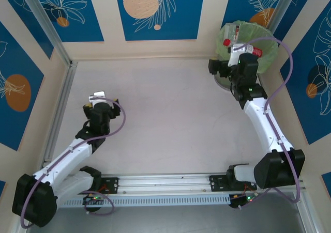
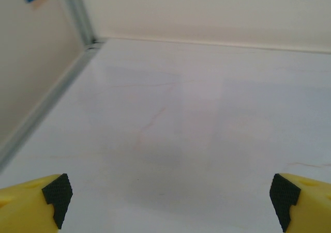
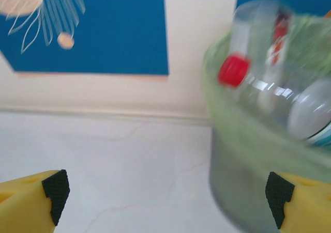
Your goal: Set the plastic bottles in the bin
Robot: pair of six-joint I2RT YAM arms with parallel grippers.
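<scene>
The bin (image 1: 271, 61), round and grey-green with a light-green bag liner, stands in the back right corner. Clear plastic bottles (image 1: 257, 50) lie inside it, one with a red cap (image 1: 226, 42). In the right wrist view the bin's wall (image 3: 243, 166) is on the right, with a red-capped bottle (image 3: 261, 62) above its rim. My right gripper (image 1: 227, 66) (image 3: 168, 199) is open and empty just left of the bin, over bare table. My left gripper (image 1: 99, 99) (image 2: 170, 202) hangs open at the left, with nothing between its black pads (image 2: 57, 191).
The pale table (image 1: 165, 104) is walled by beige panels with blue prints. A metal rail (image 1: 57, 114) runs along the left side, and another (image 1: 165, 184) spans the front between the arm bases.
</scene>
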